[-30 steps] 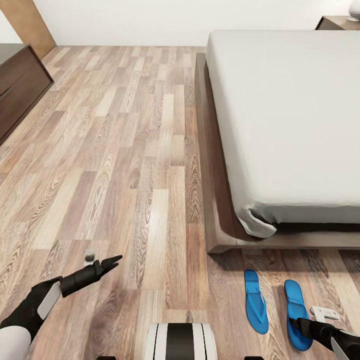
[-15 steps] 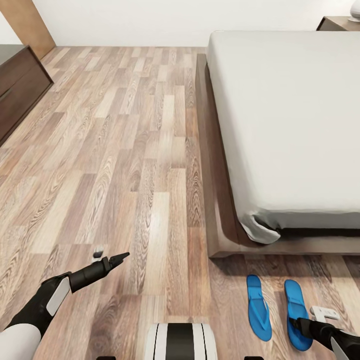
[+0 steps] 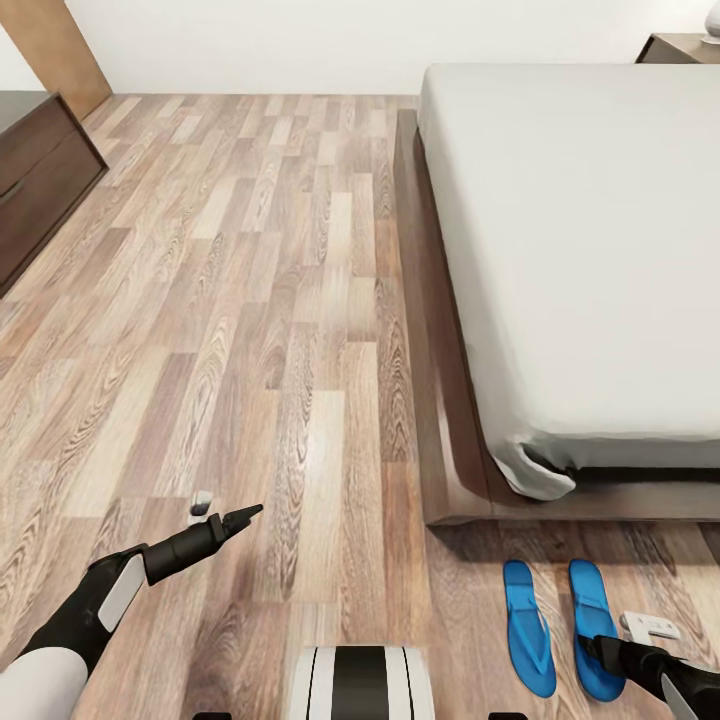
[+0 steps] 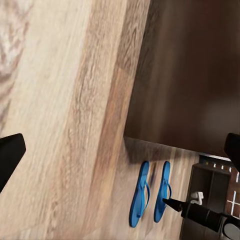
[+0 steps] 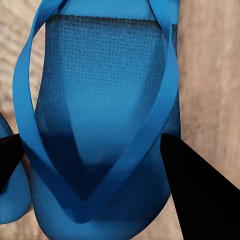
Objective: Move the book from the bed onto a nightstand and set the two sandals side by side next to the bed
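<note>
At the lower right of the head view, the right gripper (image 3: 625, 640) holds the right-hand flip-flop (image 3: 592, 626). Its wrist camera shows 2 dark fingers (image 5: 200, 192) closed on the sides of the blue flip-flop, gripping it. The other flip-flop (image 3: 528, 626) lies just beside it, parallel, on the plank floor (image 3: 300, 300) near the foot of the bed (image 3: 590, 250). The pair already looks well placed, so I would set the held one down beside the other and let go.

At lower left, the left gripper (image 3: 222, 508) hovers open and empty. A nightstand (image 3: 675, 45) sits at the upper right; the book is not visible on the bed.
</note>
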{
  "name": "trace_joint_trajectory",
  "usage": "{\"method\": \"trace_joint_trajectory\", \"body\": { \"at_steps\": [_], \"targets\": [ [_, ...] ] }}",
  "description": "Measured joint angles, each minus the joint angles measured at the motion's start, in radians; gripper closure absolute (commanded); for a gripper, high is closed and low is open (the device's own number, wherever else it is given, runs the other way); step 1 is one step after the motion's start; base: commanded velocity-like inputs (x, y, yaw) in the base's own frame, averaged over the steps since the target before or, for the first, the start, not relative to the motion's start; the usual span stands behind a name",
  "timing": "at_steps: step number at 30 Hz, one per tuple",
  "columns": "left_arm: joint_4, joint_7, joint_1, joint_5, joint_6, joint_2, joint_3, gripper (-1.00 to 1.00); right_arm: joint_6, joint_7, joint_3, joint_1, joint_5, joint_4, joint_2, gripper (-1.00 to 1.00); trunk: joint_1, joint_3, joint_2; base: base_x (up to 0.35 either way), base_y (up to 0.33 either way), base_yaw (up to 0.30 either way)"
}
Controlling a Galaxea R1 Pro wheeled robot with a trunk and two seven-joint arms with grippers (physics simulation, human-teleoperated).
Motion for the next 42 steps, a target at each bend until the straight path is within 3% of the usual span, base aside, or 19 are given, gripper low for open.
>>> {"method": "trace_joint_trajectory", "body": {
  "at_steps": [13, 31, 34, 38, 42],
  "targets": [
    [0.032, 0.002, 0.0, -0.001, 0.0, -0.001, 0.0, -1.0, 0.0, 0.0, 0.0, 0.0, 0.001, 0.0, 0.0, 1.0, 0.0, 0.0, 0.0, 0.0, 0.058, 0.0],
    [0.033, 0.003, 0.001, -0.002, 0.0, -0.001, -0.001, -1.0, 0.0, 0.0, 0.0, 0.0, 0.001, 0.0, 0.0, 1.0, 0.008, -0.07, -0.004, 0.0, 0.0, 0.0],
    [0.033, 0.003, 0.0, -0.001, 0.0, -0.001, -0.001, -1.0, -0.001, 0.0, 0.0, 0.0, 0.001, -0.001, 0.0, 1.0, 0.008, -0.07, -0.004, 0.0, 0.0, 0.0],
    [0.033, 0.003, 0.0, -0.001, 0.0, -0.001, -0.001, -1.0, -0.105, -0.002, 0.001, 0.0, -0.001, 0.0, 0.0, 1.0, 0.008, -0.07, -0.004, 0.0, 0.0, 0.0],
    [0.033, 0.003, 0.001, -0.001, 0.0, -0.001, -0.001, -1.0, -0.14, -0.003, 0.002, 0.0, -0.001, 0.002, 0.0, 1.0, 0.008, -0.07, -0.004, 0.0, 0.0, 0.0]
  ]
}}
